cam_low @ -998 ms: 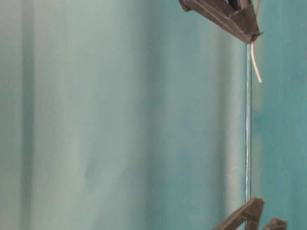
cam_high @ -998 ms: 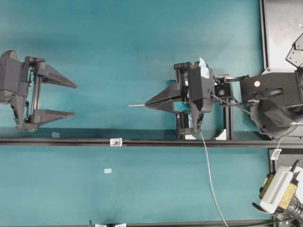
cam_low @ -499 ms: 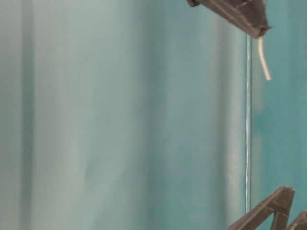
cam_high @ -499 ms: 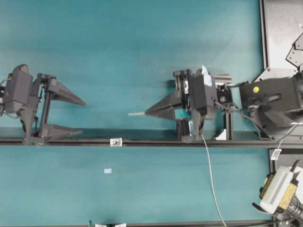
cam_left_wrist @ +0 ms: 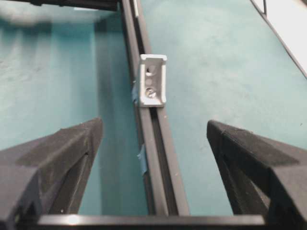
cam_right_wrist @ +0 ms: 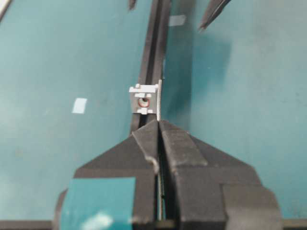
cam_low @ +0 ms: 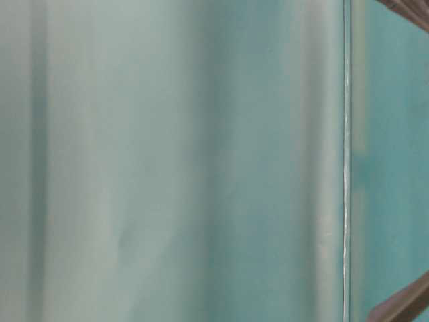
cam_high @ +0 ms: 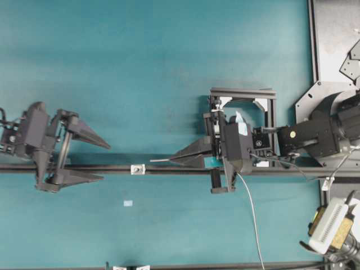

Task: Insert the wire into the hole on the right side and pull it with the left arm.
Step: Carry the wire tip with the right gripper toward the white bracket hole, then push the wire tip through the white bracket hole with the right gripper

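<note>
In the overhead view my right gripper [cam_high: 175, 160] is shut on the wire [cam_high: 251, 216]. A short pale end of the wire pokes left from its tips, just above the black rail [cam_high: 270, 170]; the rest trails down to the front edge. The small white-silver block [cam_high: 137, 169] with the hole sits on the rail a little left of that end. The right wrist view shows the hole [cam_right_wrist: 143, 102] just beyond my right gripper [cam_right_wrist: 158, 122], with the wire end [cam_right_wrist: 159, 98] beside the block's right edge. My left gripper [cam_high: 106, 163] is open and straddles the rail left of the block [cam_left_wrist: 153, 86].
A black frame with white corner brackets [cam_high: 242, 99] stands behind the right gripper. A small pale tape patch [cam_high: 128, 203] lies in front of the rail. A grey plate [cam_high: 336, 39] and a white ribbed device [cam_high: 332, 226] sit at the right edge.
The right gripper has moved toward the rail with the wire, bringing its end close to the block. The left gripper has advanced right and now straddles the rail.
</note>
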You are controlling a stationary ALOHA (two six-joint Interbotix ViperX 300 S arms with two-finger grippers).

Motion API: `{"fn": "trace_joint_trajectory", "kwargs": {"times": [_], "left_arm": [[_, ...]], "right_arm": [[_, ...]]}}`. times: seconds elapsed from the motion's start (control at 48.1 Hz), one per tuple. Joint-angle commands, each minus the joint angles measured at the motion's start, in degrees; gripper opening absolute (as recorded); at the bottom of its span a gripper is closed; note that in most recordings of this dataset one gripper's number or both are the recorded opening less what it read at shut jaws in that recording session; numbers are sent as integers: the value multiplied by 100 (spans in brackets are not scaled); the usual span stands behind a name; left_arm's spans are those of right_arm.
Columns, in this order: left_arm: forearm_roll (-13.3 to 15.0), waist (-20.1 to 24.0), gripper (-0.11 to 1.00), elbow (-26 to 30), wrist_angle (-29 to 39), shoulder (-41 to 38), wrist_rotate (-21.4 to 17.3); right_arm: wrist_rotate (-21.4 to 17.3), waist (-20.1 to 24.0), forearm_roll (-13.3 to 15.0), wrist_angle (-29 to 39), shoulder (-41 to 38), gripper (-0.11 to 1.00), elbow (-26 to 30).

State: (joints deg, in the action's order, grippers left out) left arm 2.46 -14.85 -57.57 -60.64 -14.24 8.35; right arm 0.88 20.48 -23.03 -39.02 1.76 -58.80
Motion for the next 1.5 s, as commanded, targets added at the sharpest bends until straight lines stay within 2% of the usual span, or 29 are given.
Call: {"fn": "trace_joint_trajectory", "kwargs": {"times": [0.0, 0.062, 0.145, 0.229, 0.353, 0.582, 0.831, 1.476], "left_arm": [[9, -70, 75, 149, -141, -97, -18], [9, -88, 75, 193, -185, -176, -18], [9, -105, 75, 229, -264, -237, -26], [9, -105, 75, 237, -325, -246, -44], [9, -105, 75, 264, -378, -255, -193], [9, -105, 75, 396, -378, -343, -536], [44, -105, 75, 413, -378, -492, -545], [44, -53, 75, 527, -334, -501, -545]], "right_arm": [[352, 237, -589, -211, -26, 2, 149], [694, 439, -1011, -334, -123, 2, 211], [949, 650, -1354, -466, -255, 2, 264], [1055, 809, -1617, -606, -387, 2, 290], [1055, 967, -1819, -835, -589, 2, 272], [1055, 1046, -1828, -1037, -835, 2, 264], [1055, 1107, -1828, -1459, -1107, 2, 264], [1046, 1257, -1828, -2004, -1556, 2, 352]]}}
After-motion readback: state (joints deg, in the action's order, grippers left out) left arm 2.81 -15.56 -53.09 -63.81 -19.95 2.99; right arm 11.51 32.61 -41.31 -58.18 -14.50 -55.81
